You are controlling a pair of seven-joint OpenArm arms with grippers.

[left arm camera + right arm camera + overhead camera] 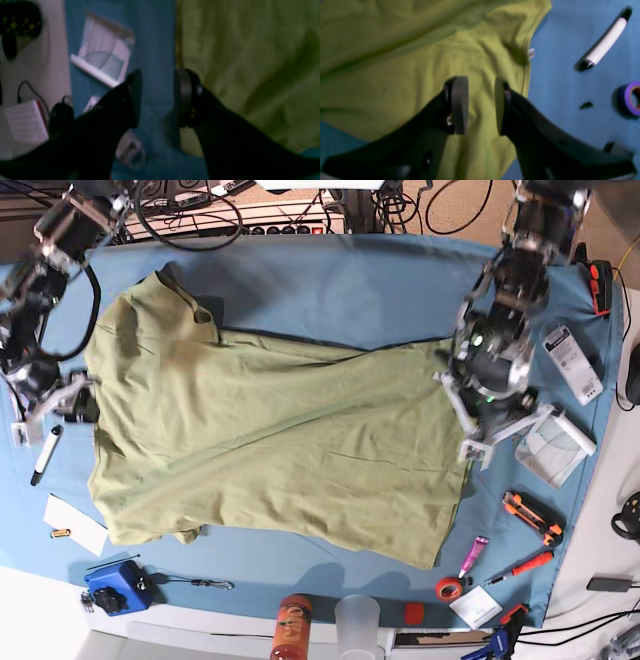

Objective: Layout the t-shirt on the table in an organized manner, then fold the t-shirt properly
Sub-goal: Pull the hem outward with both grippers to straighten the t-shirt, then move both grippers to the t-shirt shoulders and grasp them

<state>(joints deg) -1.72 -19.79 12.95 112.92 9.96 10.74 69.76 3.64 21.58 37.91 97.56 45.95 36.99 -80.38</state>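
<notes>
While the t-shirt lies spread over the middle of the table, both arms hang above its two ends. It is olive green, mostly flat but wrinkled, with a long crease running across its upper part. One end points to the left side of the base view and the other to the right.

The left gripper stands at the shirt's edge — its jaws are apart with nothing between them. One finger is over the blue cloth, the other over the green fabric. Beside it on the table lies a small clear package.

The right gripper is also parted and empty. Through the gap only the shirt fabric shows, near a hemmed edge. The pads do not touch the fabric.

On the blue surface near this gripper lie a white marker and a roll of purple tape — both apart from the shirt.
</notes>
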